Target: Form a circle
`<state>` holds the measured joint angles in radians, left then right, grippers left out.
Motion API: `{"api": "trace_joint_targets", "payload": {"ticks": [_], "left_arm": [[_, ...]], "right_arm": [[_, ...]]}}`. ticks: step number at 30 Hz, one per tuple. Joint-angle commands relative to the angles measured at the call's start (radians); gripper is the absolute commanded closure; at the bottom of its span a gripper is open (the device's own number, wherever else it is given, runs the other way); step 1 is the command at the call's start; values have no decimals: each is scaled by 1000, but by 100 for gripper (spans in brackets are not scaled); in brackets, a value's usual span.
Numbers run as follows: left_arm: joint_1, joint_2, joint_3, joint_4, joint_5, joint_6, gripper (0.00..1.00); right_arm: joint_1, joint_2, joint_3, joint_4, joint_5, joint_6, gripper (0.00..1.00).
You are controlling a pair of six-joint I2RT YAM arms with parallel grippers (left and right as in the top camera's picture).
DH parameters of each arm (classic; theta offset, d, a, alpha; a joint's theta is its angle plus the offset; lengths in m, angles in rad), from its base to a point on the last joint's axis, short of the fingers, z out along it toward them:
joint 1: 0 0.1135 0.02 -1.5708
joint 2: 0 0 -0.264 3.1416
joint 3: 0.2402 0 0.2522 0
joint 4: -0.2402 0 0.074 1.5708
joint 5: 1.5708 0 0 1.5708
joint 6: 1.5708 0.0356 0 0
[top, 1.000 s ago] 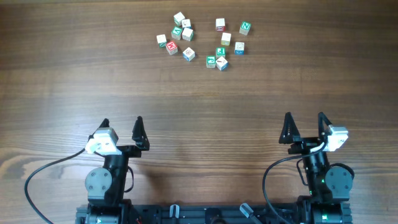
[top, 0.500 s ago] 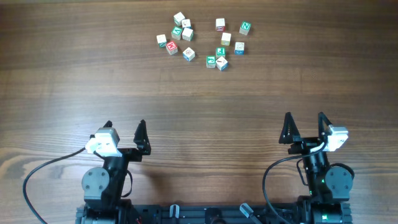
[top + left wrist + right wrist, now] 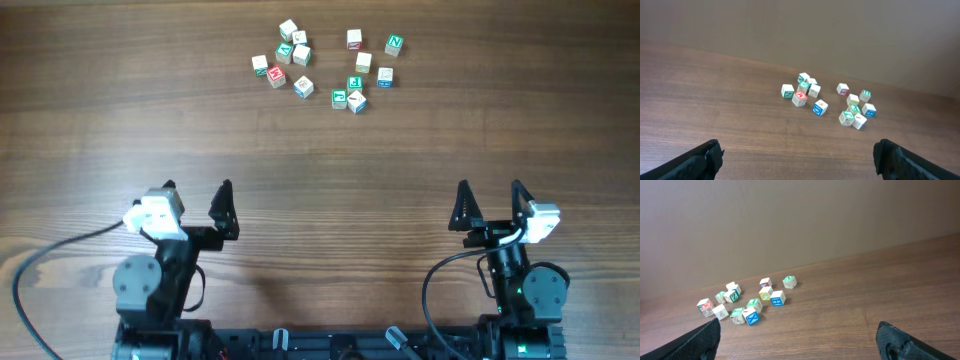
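Observation:
Several small pale wooden letter cubes lie scattered at the far side of the table in two loose clusters, a left cluster (image 3: 285, 58) and a right cluster (image 3: 362, 72); they form no ring. In the left wrist view the cubes (image 3: 812, 91) sit far ahead, and in the right wrist view the cubes (image 3: 751, 305) lie ahead to the left. My left gripper (image 3: 196, 197) stands open near the front edge, nothing between its fingers. My right gripper (image 3: 490, 201) is open too and holds nothing. Both are far from the cubes.
The wooden table (image 3: 320, 150) stretches bare between the grippers and the cubes. A plain wall (image 3: 800, 220) rises behind the table's far edge. A black cable (image 3: 60, 255) trails left from the left gripper.
The left arm has turned slightly to the left and its gripper has risen a little. The right arm and the cubes have not moved.

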<state>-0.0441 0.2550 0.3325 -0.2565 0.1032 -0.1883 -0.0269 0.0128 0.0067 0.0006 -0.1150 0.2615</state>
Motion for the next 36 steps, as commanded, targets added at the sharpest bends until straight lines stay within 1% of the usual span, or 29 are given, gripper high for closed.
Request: {"api": "trace_joint_targets", "payload": {"ticks": [1,4,6,13,17,25,29,33,36], "left_arm": [[-5,156,105,5,13,-6,0],[-5,273,183,5,15,-6,0],[-5,296,205,5,20,-6,0],[-5,298,206,41,20,-6,0],[-5,298,206,28,95,-6,0],[-5,298,206,27,96,-6,0],[-5,298,207,27,146,-6,0],[-5,307,237,-4,162,-5,0],[-5,363,301,-20,167,-5,0]], "right_arm": [[4,-8,-2,5,10,8,0],[4,-8,-2,5,10,8,0],[4,-8,-2,5,10,8,0],[4,-8,-2,5,10,7,0],[4,-8,-2,5,10,8,0],[4,-8,-2,5,10,8,0],[4,-8,-2,5,10,8,0],[4,-8,-2,5,10,8,0],[4,-8,-2,5,10,8,0]]}}
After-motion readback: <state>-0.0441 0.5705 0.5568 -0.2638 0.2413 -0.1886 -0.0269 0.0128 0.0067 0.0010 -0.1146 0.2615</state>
